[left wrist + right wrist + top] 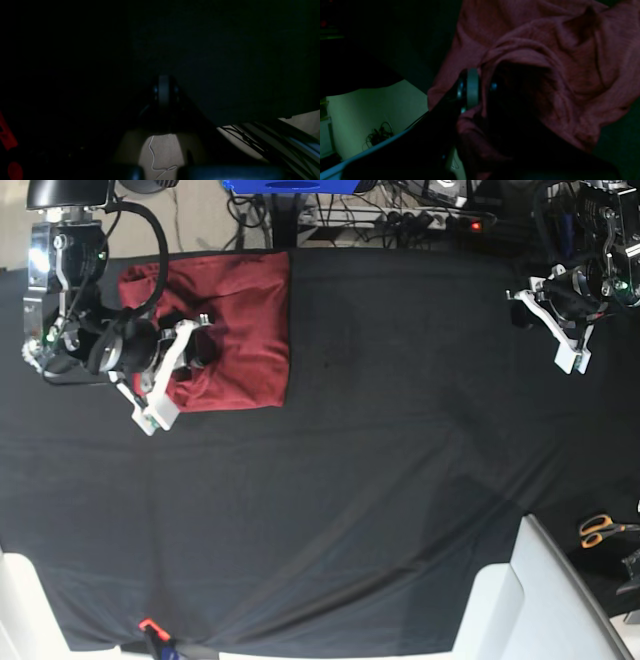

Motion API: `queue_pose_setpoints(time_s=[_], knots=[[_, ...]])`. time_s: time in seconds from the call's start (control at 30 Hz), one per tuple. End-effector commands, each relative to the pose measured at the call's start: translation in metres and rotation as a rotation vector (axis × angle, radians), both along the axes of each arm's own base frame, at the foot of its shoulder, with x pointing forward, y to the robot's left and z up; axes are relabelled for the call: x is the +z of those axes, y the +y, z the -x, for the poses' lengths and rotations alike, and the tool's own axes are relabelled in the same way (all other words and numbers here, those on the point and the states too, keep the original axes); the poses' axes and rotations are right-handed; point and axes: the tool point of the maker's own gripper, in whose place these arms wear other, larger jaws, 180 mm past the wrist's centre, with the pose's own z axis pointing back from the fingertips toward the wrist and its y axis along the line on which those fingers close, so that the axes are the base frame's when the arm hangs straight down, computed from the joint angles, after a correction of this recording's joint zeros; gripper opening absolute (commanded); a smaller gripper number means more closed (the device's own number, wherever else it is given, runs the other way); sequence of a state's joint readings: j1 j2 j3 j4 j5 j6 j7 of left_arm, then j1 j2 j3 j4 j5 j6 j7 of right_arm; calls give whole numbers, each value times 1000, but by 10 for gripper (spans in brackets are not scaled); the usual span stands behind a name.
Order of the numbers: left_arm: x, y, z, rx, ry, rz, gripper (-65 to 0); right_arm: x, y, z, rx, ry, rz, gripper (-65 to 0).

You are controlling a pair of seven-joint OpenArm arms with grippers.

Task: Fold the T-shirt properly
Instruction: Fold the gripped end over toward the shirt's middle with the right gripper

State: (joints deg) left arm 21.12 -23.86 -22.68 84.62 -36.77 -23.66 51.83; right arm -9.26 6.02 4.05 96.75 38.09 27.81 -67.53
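Observation:
The maroon T-shirt [245, 310] lies as a folded rectangle at the far left of the black cloth table cover [350, 480]. My right gripper [203, 348] is at the shirt's left part. In the right wrist view the right gripper [482, 85] is shut on a bunched fold of the T-shirt [570, 62], whose fabric runs over the grey finger pad [472, 87]. My left gripper [548, 322] is far off at the table's right, shut and empty; in the left wrist view it [164, 87] hangs over the black cloth [225, 62] near the table edge.
Orange-handled scissors [600, 528] lie at the right edge. A pale grey board [520, 580] juts in at the bottom right. A power strip [430, 220] and cables run behind the table's far edge. The floor [162, 147] shows below the table edge.

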Motion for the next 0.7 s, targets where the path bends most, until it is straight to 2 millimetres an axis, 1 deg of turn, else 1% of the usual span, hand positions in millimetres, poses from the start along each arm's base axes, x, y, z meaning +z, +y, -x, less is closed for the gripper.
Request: queue_pose_setpoints(time_s=[0.0,0.13,0.27,0.3,0.47,0.6,0.67], knots=[[9,5,-7,-8,-31,-11,-650,9,5,-7,4,-36,-26,-648],[9,5,-7,-8,-31,-11,-650,6,7,-4,4,-20,-39,-648],[9,5,-7,-8,-31,-11,-650,-12,17,6,-9,53,-71,-648],[9,5,-7,-8,-31,-11,-650,-14,18,6,-14,56,-75,-648],[8,5,-7,-8,-29,-11,-650,-11,20,-2,-54,10,-105,-648],[9,5,-7,-7,-32,-12,-650,-10,22,-1,-56,9,-114,-648],[9,5,-7,-7,-32,-12,-650,-11,27,2,-56,17,-126,-648]])
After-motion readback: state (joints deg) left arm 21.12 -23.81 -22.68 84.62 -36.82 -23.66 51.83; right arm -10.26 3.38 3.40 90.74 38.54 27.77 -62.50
